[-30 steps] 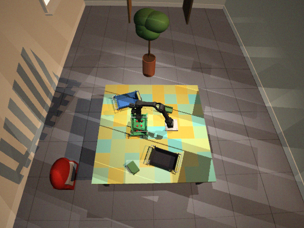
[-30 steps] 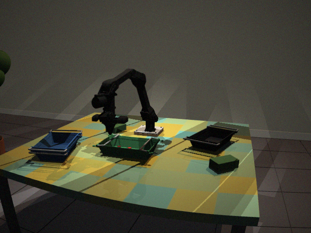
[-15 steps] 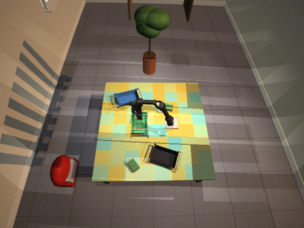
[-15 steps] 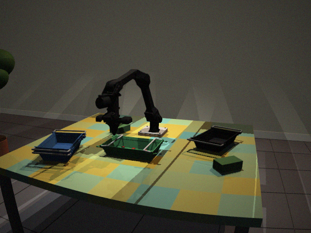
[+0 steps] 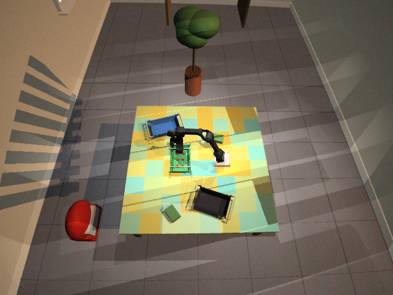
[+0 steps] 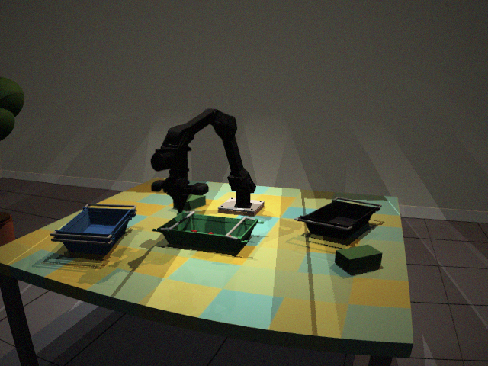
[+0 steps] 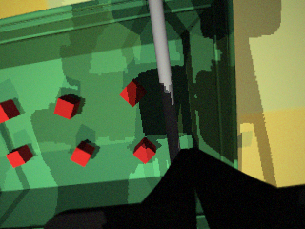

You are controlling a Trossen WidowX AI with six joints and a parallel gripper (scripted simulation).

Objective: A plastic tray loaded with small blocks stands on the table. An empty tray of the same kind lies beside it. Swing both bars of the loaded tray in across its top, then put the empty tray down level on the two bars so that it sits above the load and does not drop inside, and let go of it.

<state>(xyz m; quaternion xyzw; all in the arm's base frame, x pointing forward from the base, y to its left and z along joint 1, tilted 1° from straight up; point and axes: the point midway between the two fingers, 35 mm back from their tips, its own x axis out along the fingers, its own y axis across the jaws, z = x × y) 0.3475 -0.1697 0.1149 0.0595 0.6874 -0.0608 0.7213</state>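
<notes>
The green tray (image 5: 174,160) (image 6: 204,239) (image 7: 105,124), loaded with small red cubes (image 5: 183,159) (image 6: 210,232) (image 7: 67,106), is set on the checkered table (image 5: 152,187) (image 6: 236,275) (image 7: 291,138) between a blue tray (image 5: 163,126) (image 6: 98,229) and a black tray (image 5: 210,203) (image 6: 338,220), both empty. Its top is spanned near one end by a pale bar (image 5: 185,146) (image 6: 179,221) (image 7: 159,43) and near the other by a second bar (image 5: 180,168) (image 6: 231,231). The gripper (image 5: 179,150) (image 6: 181,208) (image 7: 189,156) is pointed down beside the first bar, its fingers brought together with nothing clamped; whether that bar is touched cannot be told.
</notes>
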